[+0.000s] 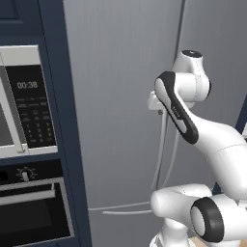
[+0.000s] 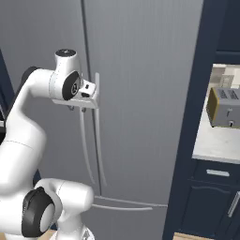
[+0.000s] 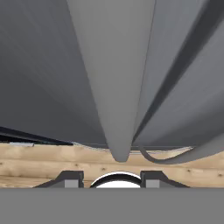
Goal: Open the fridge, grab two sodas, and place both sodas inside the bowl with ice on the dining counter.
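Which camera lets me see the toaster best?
The right base view: the toaster sits on the pale counter beside the fridge, partly cut off by the picture's right edge. The left base view shows the oven side instead, and the hand view looks down a fridge handle.

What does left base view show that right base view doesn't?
Left base alone: the black-fronted microwave with its lit clock, and the oven below it. Right base alone: a toaster on a pale counter, with navy drawers underneath. Both: the closed grey fridge, its long curved handles, and the arm with the gripper up at the top of the handles.
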Tool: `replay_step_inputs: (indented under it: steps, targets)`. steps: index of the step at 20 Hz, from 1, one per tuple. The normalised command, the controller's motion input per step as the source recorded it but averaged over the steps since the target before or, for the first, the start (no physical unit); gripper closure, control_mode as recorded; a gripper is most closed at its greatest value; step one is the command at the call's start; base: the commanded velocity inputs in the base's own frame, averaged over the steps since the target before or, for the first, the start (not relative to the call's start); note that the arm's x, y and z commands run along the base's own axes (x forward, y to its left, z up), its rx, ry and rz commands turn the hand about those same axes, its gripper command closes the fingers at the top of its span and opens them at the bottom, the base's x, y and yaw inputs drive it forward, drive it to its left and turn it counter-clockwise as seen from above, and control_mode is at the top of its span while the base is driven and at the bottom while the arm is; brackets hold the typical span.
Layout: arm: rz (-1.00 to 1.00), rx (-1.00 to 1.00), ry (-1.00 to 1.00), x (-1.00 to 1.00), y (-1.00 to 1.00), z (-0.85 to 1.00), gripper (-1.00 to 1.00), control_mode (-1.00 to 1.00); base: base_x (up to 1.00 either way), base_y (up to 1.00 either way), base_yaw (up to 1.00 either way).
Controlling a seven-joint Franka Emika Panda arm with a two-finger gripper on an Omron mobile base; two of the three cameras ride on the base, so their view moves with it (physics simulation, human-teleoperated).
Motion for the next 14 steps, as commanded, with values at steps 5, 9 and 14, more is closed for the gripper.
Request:
replay_step_inputs:
  steps: [5, 9, 14]
  targets:
    - [0.0, 0.0, 0.0, 0.0, 0.0, 0.0, -1.0, 1.0, -0.01, -0.02, 0.0]
    - [0.0, 0.0, 0.0, 0.0, 0.0, 0.0, -1.0, 1.0, -0.58, -0.52, -0.01]
    - [0.0, 0.0, 0.0, 0.0, 0.0, 0.0, -1.0, 1.0, -0.63, -0.36, 0.0]
